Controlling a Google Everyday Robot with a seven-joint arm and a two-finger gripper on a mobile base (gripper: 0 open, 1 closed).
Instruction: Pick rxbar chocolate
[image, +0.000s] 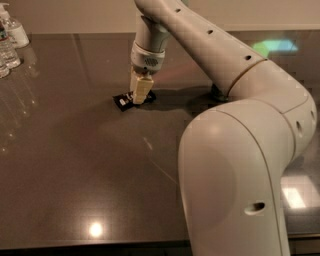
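The rxbar chocolate (122, 101) is a small flat black wrapper with white text. It lies on the dark table (75, 165), left of centre in the camera view. My gripper (139, 99) points straight down and its cream tip rests at the bar's middle, hiding that part. The bar's ends show on either side of the tip. The bar lies flat on the table.
Clear water bottles (10, 45) stand at the table's far left corner. My large white arm and its elbow (240, 165) fill the right foreground. A green light reflection (275, 47) shows at the back right. The table's front edge runs along the bottom.
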